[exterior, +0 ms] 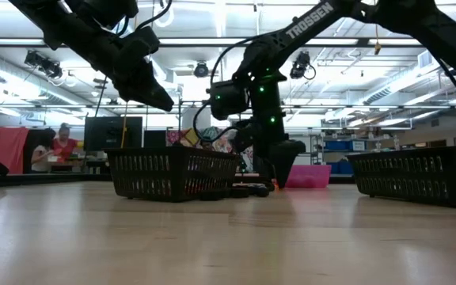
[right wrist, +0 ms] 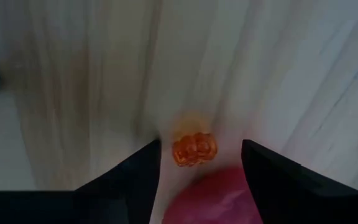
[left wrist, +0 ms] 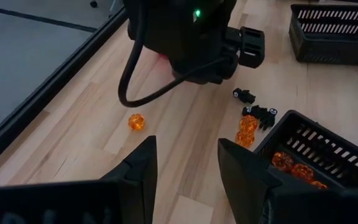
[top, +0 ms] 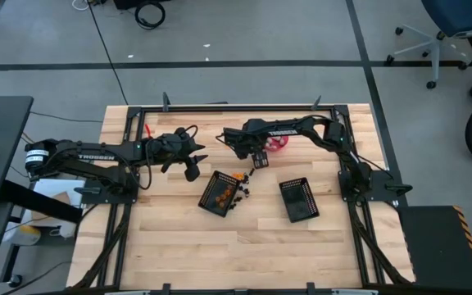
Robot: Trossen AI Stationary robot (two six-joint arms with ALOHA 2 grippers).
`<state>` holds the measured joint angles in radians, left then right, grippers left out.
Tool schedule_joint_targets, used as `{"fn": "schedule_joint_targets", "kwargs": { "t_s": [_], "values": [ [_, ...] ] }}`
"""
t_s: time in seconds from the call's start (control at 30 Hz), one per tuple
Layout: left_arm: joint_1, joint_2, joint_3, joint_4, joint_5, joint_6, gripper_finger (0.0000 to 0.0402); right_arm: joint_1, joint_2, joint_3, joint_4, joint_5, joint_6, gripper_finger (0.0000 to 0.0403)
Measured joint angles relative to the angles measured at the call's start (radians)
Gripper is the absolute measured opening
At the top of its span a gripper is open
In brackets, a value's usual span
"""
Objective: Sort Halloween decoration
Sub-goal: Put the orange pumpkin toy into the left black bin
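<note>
a grey workshop floor with cables and a rolling chair surrounds a pale wooden desk (top: pixel 179 246) framed by black rails; in the low view, shelves, ceiling lights and people far off fill the room behind.

two black mesh baskets sit mid-desk. the left basket (top: pixel 218 193) already holds several orange pieces (left wrist: pixel 294 169), and a small spill of orange and black pieces (top: pixel 242 191) lies just beside its rim. the right basket (top: pixel 299 199) looks empty from above. a pink bowl (top: pixel 279 142) stands near the far edge.

the right end effector (right wrist: pixel 201 163) is down low at the desk beside the pink bowl, its fingers apart and straddling one small orange pumpkin (right wrist: pixel 194 149), not yet touching it as far as i can tell. the left end effector (left wrist: pixel 187 163) hovers above the desk near the left basket, fingers apart and holding nothing; ahead of it a stray orange piece (left wrist: pixel 136 121) lies alone on the wood.

judging by looks, these decorations are tiny, light, hard plastic, glossy and roundish, so they will likely roll or squirt out under an off-centre pinch. the pumpkin is best taken across its widest middle with the fingertips nearly at the desk surface, closing gently. the black pieces (left wrist: pixel 258 112) seem spiky and irregular, so grip them by the body, not the legs.
</note>
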<state>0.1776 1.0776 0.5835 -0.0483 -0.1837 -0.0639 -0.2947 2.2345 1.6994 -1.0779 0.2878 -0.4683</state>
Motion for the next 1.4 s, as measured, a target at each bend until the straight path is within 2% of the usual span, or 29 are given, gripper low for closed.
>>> {"fn": "schedule_joint_targets", "kwargs": {
  "t_s": [0.17, 0.47, 0.57, 0.77, 0.93, 1.17, 1.4],
  "values": [
    [0.0, 0.0, 0.0, 0.0, 0.0, 0.0, 0.0142, -0.001, -0.007, -0.003, 0.012, -0.01, -0.027, 0.0213],
    [0.0, 0.0, 0.0, 0.0, 0.0, 0.0, 0.0142, -0.001, -0.004, -0.004, 0.001, -0.029, -0.04, 0.0124],
    [0.0, 0.0, 0.0, 0.0, 0.0, 0.0, 0.0142, 0.003, -0.004, -0.004, 0.002, -0.024, -0.03, 0.0107],
    [0.0, 0.0, 0.0, 0.0, 0.0, 0.0, 0.0142, 0.032, 0.0, 0.01, -0.036, -0.013, 0.003, 0.0112],
    [0.0, 0.0, 0.0, -0.001, 0.0, 0.004, 0.0142, 0.076, 0.002, 0.078, -0.117, -0.013, 0.062, 0.0114],
    [0.0, 0.0, 0.0, -0.041, 0.0, 0.007, 0.0142, 0.147, 0.0, 0.21, -0.214, -0.072, 0.161, 0.0114],
    [0.0, 0.0, 0.0, -0.065, 0.0, 0.02, 0.0142, 0.229, -0.001, 0.32, -0.223, -0.126, 0.198, 0.0114]
  ]
}}
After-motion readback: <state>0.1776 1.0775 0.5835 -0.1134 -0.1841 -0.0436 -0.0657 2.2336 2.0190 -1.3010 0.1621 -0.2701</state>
